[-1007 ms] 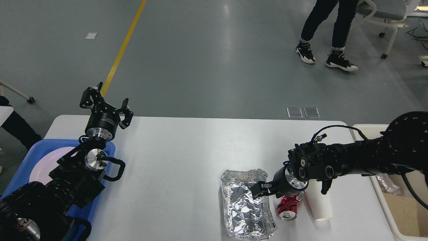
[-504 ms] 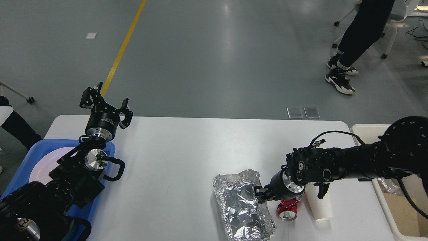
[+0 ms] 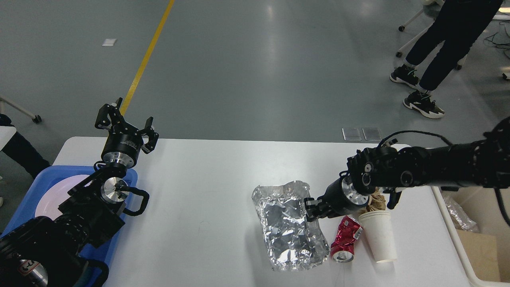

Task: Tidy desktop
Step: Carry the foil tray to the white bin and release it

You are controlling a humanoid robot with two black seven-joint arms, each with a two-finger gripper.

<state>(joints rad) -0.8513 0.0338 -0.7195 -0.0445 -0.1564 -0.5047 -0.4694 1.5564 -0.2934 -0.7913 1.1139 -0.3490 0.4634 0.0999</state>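
Rightward, end effector point(image 3: 310, 208) pinching foil tray point(image 3: 287, 227)

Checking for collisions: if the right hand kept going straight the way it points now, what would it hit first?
The right hand points leftward and already sits at the edge of the crumpled silver foil tray, apparently pinching it, so the tray comes first; exact contact is hard to judge.

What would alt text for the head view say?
The right gripper grips the rim of a crumpled foil tray above the white desktop, beside a crushed red can and a paper cup. The left gripper hangs open.
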